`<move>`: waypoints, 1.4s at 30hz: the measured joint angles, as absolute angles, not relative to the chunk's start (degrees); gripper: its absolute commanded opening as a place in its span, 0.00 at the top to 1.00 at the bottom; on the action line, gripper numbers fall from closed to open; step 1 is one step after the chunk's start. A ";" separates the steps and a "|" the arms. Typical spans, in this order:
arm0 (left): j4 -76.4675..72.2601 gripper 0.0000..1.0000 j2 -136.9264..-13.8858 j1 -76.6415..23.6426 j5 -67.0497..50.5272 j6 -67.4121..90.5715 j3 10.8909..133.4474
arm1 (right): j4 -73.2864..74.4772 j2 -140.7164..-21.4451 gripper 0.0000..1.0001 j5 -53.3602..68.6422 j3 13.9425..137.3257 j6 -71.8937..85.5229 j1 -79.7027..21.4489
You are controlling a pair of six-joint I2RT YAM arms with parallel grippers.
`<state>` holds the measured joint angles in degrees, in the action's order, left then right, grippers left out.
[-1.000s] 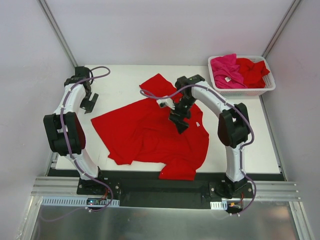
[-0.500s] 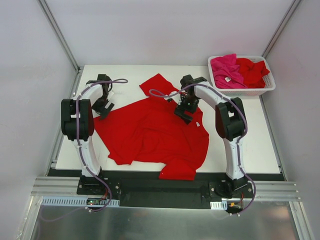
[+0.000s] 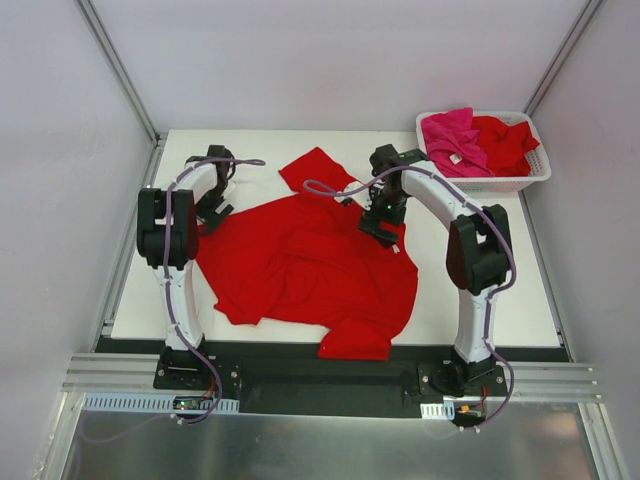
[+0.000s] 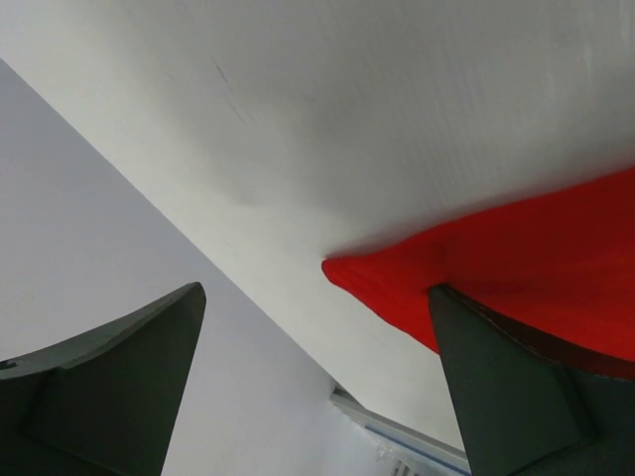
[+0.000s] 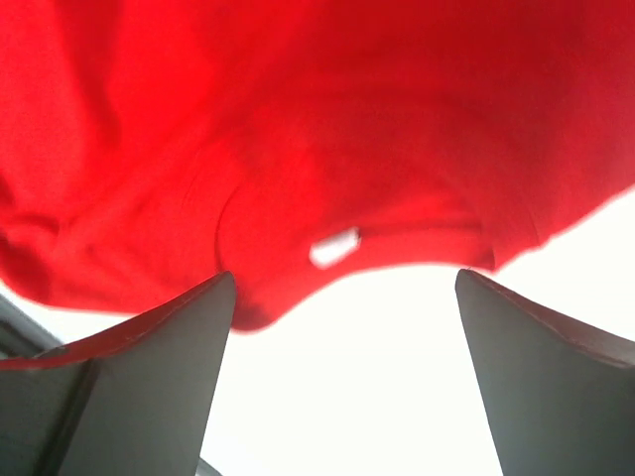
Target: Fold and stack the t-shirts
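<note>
Top view first: the left claw (image 3: 212, 210) stands wide, holding nothing, right at the left edge of the plain bright red cloth t-shirt (image 3: 300, 265) spread out on the white surface (image 3: 480, 290). The right claw (image 3: 385, 228), wide too and empty, hangs over that shirt's far right part. In the far right corner, a white slotted plastic basket (image 3: 485, 183) holds a magenta-pink t-shirt (image 3: 450, 140) and a second red t-shirt (image 3: 505, 140). Left wrist now: dark fingers (image 4: 119, 387) well apart, a red corner of cloth between them, nearer the right-hand one. Right wrist: jaws wide, the collar just ahead, its small white label (image 5: 334, 246) too blurred to read.
</note>
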<state>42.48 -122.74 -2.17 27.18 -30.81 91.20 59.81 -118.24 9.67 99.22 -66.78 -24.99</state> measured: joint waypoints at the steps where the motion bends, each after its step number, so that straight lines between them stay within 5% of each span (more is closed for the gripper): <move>1: 42.52 0.03 -123.50 -2.20 27.75 -31.55 92.20 | 60.71 -117.01 0.04 9.67 99.22 -67.33 -24.97; 26: 31.20 0.01 -134.06 6.50 35.35 -55.44 115.20 | 72.47 -111.92 0.04 9.17 98.56 -70.96 -25.47; 35: 32.14 0.01 -111.63 2.02 29.71 -51.42 88.29 | 72.51 -111.94 0.04 9.50 98.04 -70.67 -26.79; 42: 44.05 0.04 -97.91 -0.64 14.55 -39.35 74.52 | 72.36 -111.92 0.04 12.12 92.01 -69.10 -27.05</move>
<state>44.05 -97.91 -0.64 14.55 -39.35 74.52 72.36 -111.92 12.12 92.01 -69.10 -27.05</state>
